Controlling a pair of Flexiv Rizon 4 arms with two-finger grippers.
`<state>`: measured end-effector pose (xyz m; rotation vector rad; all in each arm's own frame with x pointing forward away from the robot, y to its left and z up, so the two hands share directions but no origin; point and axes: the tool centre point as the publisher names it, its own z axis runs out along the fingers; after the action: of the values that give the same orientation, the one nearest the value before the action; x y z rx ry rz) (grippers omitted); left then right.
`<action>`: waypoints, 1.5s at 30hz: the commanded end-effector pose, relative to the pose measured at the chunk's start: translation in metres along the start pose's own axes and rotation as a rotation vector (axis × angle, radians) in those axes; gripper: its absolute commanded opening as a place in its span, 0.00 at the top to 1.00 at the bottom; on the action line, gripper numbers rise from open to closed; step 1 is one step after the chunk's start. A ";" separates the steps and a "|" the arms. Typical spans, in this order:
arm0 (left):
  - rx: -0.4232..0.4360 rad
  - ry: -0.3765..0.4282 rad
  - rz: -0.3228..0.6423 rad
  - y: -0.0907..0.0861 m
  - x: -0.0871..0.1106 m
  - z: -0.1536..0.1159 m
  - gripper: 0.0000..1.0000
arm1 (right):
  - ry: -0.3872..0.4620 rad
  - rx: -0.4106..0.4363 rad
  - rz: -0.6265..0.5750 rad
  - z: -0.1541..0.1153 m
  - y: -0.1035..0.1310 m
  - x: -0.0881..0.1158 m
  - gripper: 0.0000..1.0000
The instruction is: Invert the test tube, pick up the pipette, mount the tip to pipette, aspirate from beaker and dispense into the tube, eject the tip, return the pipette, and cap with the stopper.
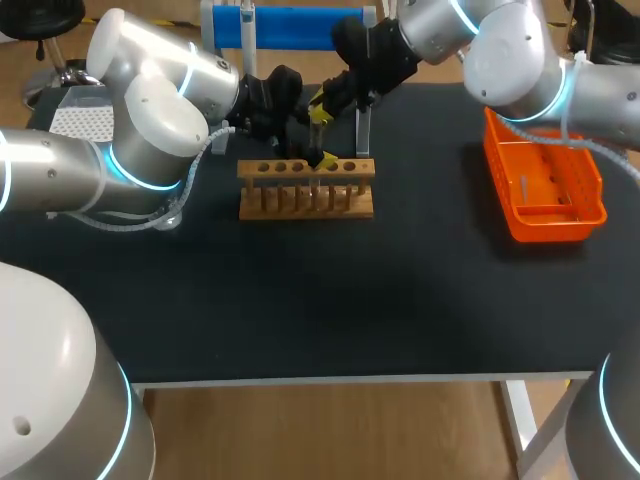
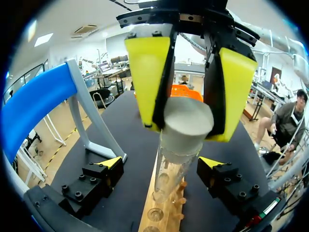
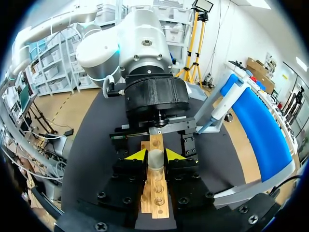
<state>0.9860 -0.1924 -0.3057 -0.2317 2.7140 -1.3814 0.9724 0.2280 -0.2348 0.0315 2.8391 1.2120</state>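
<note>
Stopper (image 2: 189,118), pale grey and round, sits on the mouth of a clear test tube (image 2: 171,166) that stands upright in a wooden test tube rack (image 1: 306,190) toward the back middle of the black bench (image 1: 300,300). The right end effector (image 2: 188,126) pinches the stopper from two sides, its yellow pads pressed against the stopper's rim. The left end effector (image 2: 163,163) faces it from the other side of the rack, lower down. Its fingers are spread, one on each side of the tube and clear of the glass. The rack's other holes in front of the tube look unfilled. A blue pipette stand (image 1: 290,25) rises just behind the rack. An orange basket (image 1: 545,215) lies well apart at the bench's right side.
</note>
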 end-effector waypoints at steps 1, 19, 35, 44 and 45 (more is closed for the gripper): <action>-0.004 0.003 -0.001 0.000 -0.001 0.000 0.00 | -0.001 0.002 0.003 0.001 -0.004 0.001 1.00; -0.004 0.003 -0.001 0.000 -0.001 0.000 0.00 | -0.001 -0.027 0.014 -0.003 -0.012 0.005 0.00; -0.004 0.003 -0.001 0.000 -0.001 0.000 0.00 | -0.018 -0.171 -0.007 -0.019 -0.020 0.005 0.55; -0.004 0.003 -0.001 0.000 -0.001 0.000 0.00 | -0.012 -0.296 -0.045 -0.022 -0.013 0.008 1.00; -0.004 0.003 -0.001 0.000 -0.001 0.000 0.00 | -0.009 -0.314 -0.043 -0.022 -0.012 0.008 1.00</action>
<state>0.9860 -0.1925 -0.3057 -0.2317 2.7139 -1.3812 0.9651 0.2056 -0.2254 -0.0328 2.6403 1.5514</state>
